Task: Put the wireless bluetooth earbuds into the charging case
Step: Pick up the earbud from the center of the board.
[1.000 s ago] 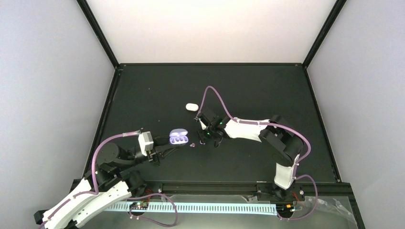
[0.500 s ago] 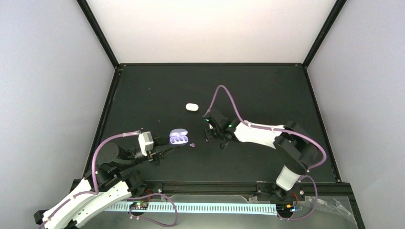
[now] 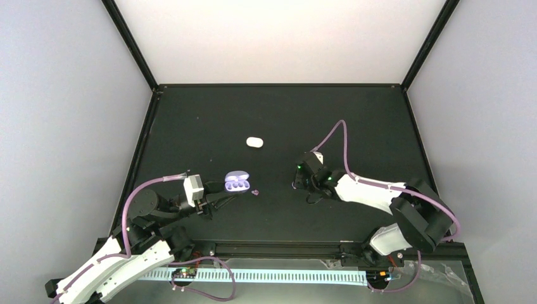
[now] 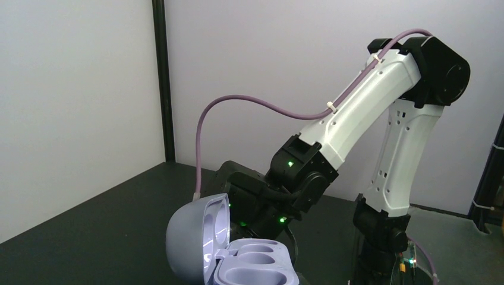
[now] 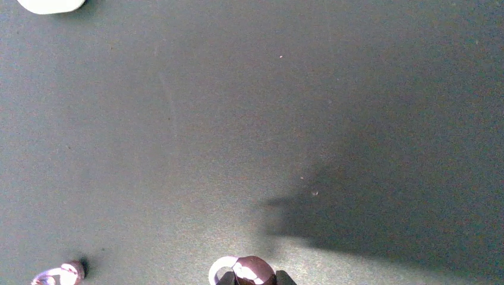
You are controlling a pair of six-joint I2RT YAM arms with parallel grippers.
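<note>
The charging case (image 3: 237, 183) is open, lavender inside, lid up, both wells (image 4: 255, 261) empty. My left gripper (image 3: 227, 192) is shut on it near the table's left front; its fingers do not show in the left wrist view. One earbud (image 3: 256, 191) lies on the table just right of the case and also shows in the right wrist view (image 5: 58, 275). My right gripper (image 3: 299, 184) is right of the case, low over the table. It is shut on the other earbud (image 5: 249, 272), a small glossy bud with a white loop.
A small white oval object (image 3: 254, 142) lies on the black table (image 3: 354, 120) behind the case; it also shows in the right wrist view (image 5: 50, 5). The right arm (image 4: 356, 113) stands beyond the case. Black frame posts and grey walls ring the table.
My right gripper has moved to the right, away from the case and the loose earbud, with an earbud in its fingers. The left arm and the case have not moved.
</note>
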